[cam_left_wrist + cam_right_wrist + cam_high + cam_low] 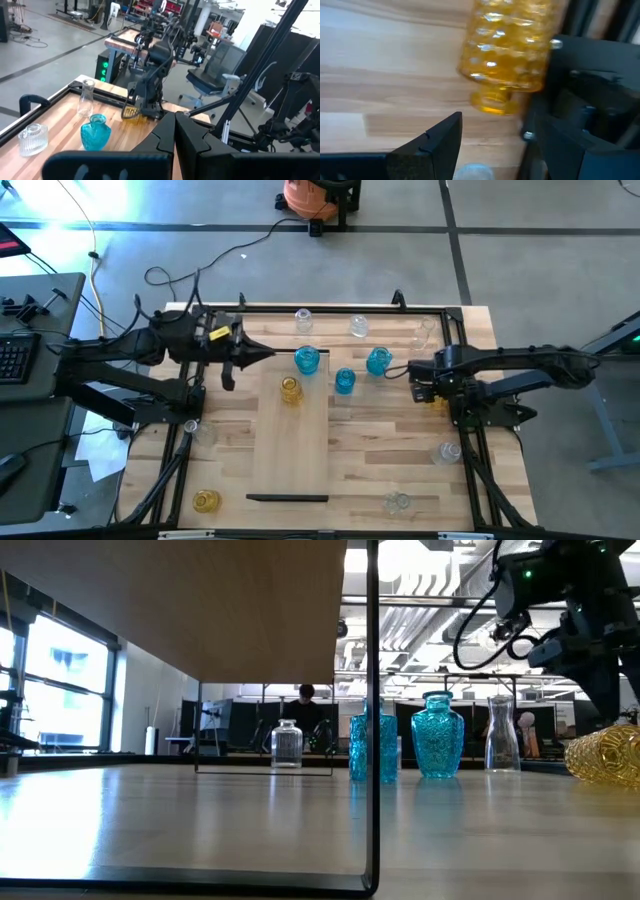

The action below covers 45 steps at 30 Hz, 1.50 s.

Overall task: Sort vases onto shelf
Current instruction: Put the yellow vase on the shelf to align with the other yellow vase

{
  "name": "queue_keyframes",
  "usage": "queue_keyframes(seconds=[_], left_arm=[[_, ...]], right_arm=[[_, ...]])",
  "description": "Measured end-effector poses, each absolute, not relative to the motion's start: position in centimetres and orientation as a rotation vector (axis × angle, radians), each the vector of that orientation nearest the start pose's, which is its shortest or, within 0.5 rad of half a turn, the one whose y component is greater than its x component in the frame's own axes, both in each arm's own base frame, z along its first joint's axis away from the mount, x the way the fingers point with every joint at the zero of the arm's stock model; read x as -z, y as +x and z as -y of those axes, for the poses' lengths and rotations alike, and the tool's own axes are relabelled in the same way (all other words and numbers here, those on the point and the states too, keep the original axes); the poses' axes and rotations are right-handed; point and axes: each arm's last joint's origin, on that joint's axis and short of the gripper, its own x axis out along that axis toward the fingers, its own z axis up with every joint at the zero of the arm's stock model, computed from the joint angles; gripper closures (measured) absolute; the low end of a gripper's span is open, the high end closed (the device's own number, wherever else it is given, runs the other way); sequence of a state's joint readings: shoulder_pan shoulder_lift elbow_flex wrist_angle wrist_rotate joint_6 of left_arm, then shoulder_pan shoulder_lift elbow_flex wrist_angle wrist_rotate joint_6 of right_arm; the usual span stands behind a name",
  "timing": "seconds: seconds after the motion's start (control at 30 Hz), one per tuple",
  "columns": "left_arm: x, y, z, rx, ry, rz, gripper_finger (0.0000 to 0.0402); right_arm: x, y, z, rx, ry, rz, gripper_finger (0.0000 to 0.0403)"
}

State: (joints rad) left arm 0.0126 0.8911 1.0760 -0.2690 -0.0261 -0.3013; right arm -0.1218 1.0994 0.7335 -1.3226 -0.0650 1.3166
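Right gripper (492,140) hangs with its fingers spread wide and empty over a yellow vase (507,50) lying on its side at right of centre in the high view, neck pointing toward me (so I'd approach lengthwise); left gripper (262,355), closed and empty, waits farther off by the shelf (290,445).

We are seeing the plank table (400,465) carrying the pale shelf (290,450), blue vases (345,380) and clear vases (398,501) standing scattered, plus a yellow vase (206,500) near one corner.
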Motion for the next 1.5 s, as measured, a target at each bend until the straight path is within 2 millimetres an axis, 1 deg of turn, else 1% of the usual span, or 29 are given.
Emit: queue_keyframes(seconds=[0.07,0.23,0.4,0.6,0.77,0.9,1.03,1.13,1.23,1.3,1.4,1.5], left_arm=[[-40.7,17.7,-0.3,-0.05,-0.301,-0.067,0.0401],[-41.0,16.9,-0.3,-0.05,-0.292,-0.04,0.0401],[-41.2,16.5,-0.3,-0.049,-0.284,-0.028,0.0401],[-41.3,16.3,-0.3,-0.049,-0.285,-0.021,0.0401],[-41.4,16.1,-0.3,-0.049,-0.285,-0.016,0.0401],[-41.4,16.1,-0.3,-0.049,-0.285,-0.017,0.0401],[-41.4,16.1,-0.3,-0.049,-0.284,-0.018,0.0401],[-41.4,16.1,-0.3,-0.05,-0.284,-0.02,0.0401],[-41.4,16.1,-0.3,-0.05,-0.286,-0.02,0.0401],[-41.4,16.1,-0.3,-0.05,-0.286,-0.02,0.0401],[-41.4,16.1,-0.3,-0.05,-0.305,-0.02,0.0401],[-41.4,16.1,-0.3,-0.05,-0.31,-0.019,0.0401]], right_arm=[[-21.1,13.9,1.3,1.166,1.113,-1.379,0.0174],[-21.1,13.9,0.8,1.174,1.088,-1.382,0.0175],[-20.9,14.0,0.9,1.227,1.082,-1.362,0.0188],[-20.6,14.2,0.6,1.234,1.06,-1.396,0.0203],[-20.4,14.4,0.3,1.23,1.039,-1.415,0.0203],[-20.4,14.0,0.3,1.27,1.015,-1.43,0.0203],[-20.5,13.9,0.5,1.344,0.977,-1.37,0.0203],[-21.0,14.2,0.6,1.362,0.951,-1.303,0.0209],[-21.7,14.5,0.8,1.351,0.898,-1.272,0.023],[-21.9,14.2,0.9,1.383,0.853,-1.284,0.0255],[-21.9,13.8,1.2,1.417,0.814,-1.297,0.0312],[-20.9,13.8,1.4,1.364,0.808,-1.334,0.0382]])
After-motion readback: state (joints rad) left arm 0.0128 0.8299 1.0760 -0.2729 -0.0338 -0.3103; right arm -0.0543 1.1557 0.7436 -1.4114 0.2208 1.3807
